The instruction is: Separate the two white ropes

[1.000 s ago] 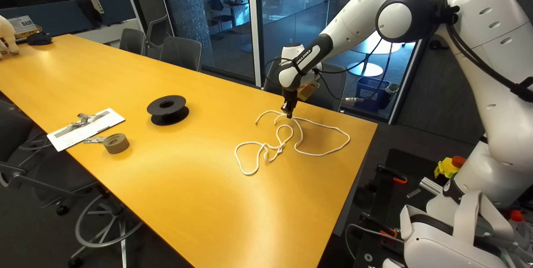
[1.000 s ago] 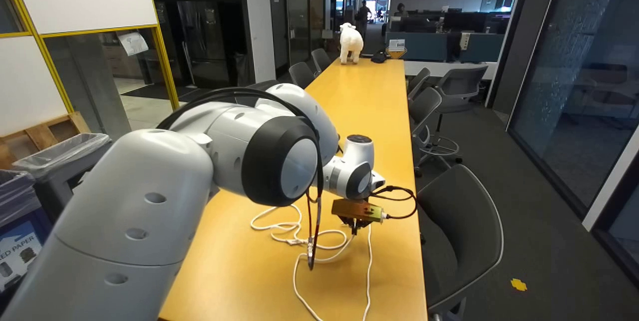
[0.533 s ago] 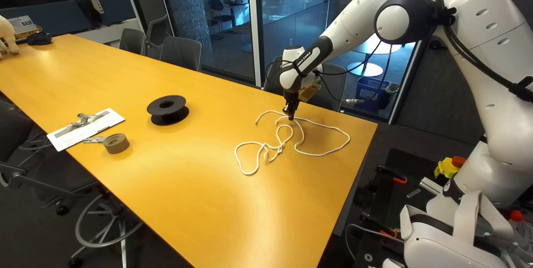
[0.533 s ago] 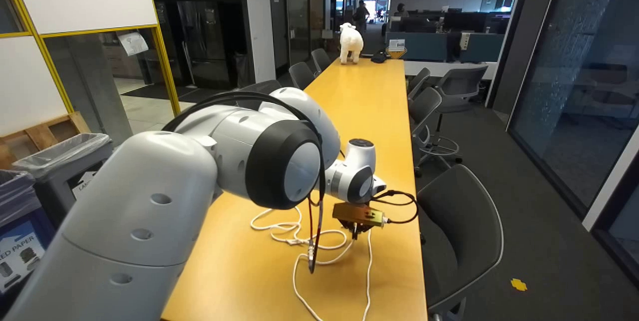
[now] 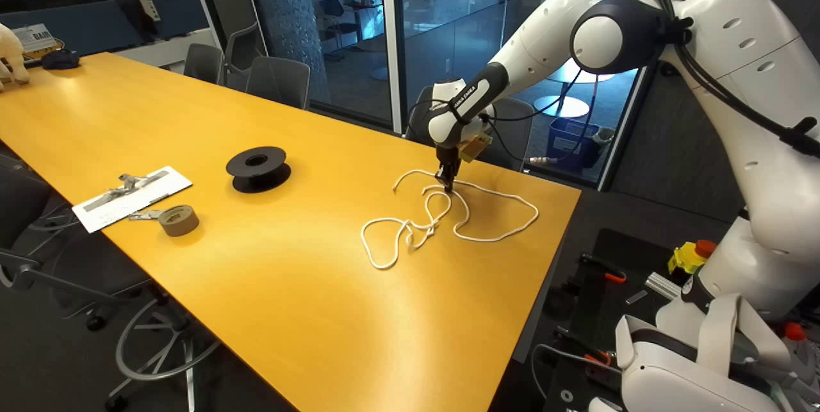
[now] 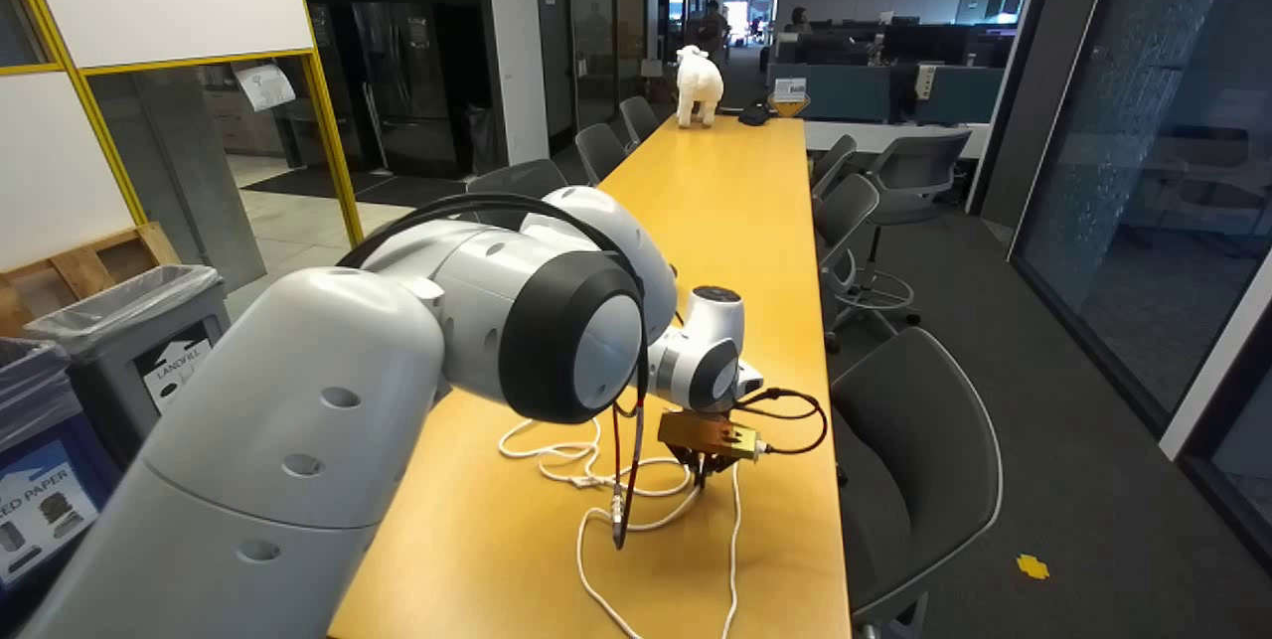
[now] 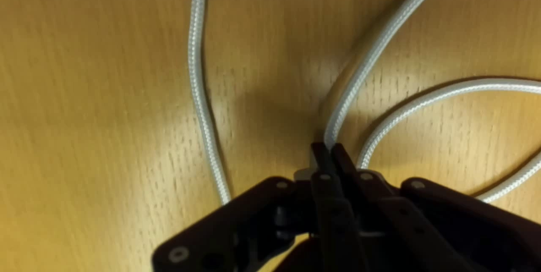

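Slightly closer to the curled loops than a second ago, the gripper [image 7: 329, 148] has its fingertips pressed together on one strand [image 7: 332, 129] of the white ropes [image 7: 195, 52]; which rope it belongs to, I cannot tell. From that pinch it runs up and bends to the upper right in the wrist view, while another length slants down at left toward the gripper. Both ropes lie at the robot's end of the table [image 5: 307, 309], the wide loop stretching lengthwise toward that end, smaller tangled loops trailing the opposite way. Fine-grained yellow wood shines around them; a black spool [image 5: 259, 175] and a tape roll [image 5: 179, 220] sit farther along, grey chairs [image 5: 278, 82] and a glass wall [image 5: 448, 40] beyond. I can read EMIKA on the arm [image 5: 541, 34], LANDFILL on a grey bin [image 6: 181, 376], BAIR on a sign [image 5: 37, 37].
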Tool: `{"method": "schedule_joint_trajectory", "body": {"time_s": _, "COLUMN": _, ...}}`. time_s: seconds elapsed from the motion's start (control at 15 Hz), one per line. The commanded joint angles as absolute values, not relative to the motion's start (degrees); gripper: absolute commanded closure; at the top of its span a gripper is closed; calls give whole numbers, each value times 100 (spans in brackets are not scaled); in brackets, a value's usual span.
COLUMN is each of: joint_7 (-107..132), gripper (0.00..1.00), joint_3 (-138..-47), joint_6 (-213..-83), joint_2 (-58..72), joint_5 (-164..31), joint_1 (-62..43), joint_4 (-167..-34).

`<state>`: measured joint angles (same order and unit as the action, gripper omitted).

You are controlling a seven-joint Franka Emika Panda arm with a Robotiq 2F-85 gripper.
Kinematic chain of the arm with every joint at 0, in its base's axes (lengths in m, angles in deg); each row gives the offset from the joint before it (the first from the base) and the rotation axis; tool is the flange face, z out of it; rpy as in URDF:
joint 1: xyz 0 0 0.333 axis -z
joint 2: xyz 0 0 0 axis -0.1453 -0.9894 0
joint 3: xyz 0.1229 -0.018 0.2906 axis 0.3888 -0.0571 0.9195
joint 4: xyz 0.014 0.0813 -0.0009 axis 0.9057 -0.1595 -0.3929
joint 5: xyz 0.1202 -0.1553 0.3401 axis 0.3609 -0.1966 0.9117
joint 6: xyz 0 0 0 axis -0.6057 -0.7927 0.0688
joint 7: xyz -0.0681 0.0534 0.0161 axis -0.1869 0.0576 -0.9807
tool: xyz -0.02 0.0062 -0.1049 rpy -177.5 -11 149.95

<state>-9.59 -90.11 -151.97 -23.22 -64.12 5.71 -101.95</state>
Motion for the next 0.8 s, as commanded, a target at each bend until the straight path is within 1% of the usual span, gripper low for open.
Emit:
{"method": "schedule_joint_trajectory", "body": {"time_s": 0.0, "joint_7": -981, "gripper": 69, "joint_3": -8955, "joint_6": -15012, "joint_2": -2378, "joint_5": -6369, "joint_1": 596, "joint_4": -9990}}
{"method": "schedule_joint_trajectory", "body": {"time_s": 0.07, "joint_7": -985, "gripper": 64, "joint_3": -8954, "joint_6": -15002, "joint_2": -2368, "joint_5": -6382, "joint_1": 580, "joint_4": -9996}}
{"method": "schedule_joint_trajectory", "body": {"time_s": 0.33, "joint_7": -945, "gripper": 32, "joint_3": -8928, "joint_6": -15057, "joint_2": -2287, "joint_5": -6432, "joint_1": 472, "joint_4": -10092}}
{"method": "schedule_joint_trajectory", "body": {"time_s": 0.6, "joint_7": -836, "gripper": 4, "joint_3": -8925, "joint_6": -15165, "joint_2": -2209, "joint_5": -6527, "joint_1": 214, "joint_4": -10233}}
{"method": "schedule_joint_trajectory", "body": {"time_s": 0.67, "joint_7": -801, "gripper": 0, "joint_3": -8928, "joint_6": -15182, "joint_2": -2189, "joint_5": -6557, "joint_1": 124, "joint_4": -10266}}
{"method": "schedule_joint_trajectory", "body": {"time_s": 0.73, "joint_7": -770, "gripper": 0, "joint_3": -8931, "joint_6": -15197, "joint_2": -2178, "joint_5": -6588, "joint_1": 32, "joint_4": -10290}}
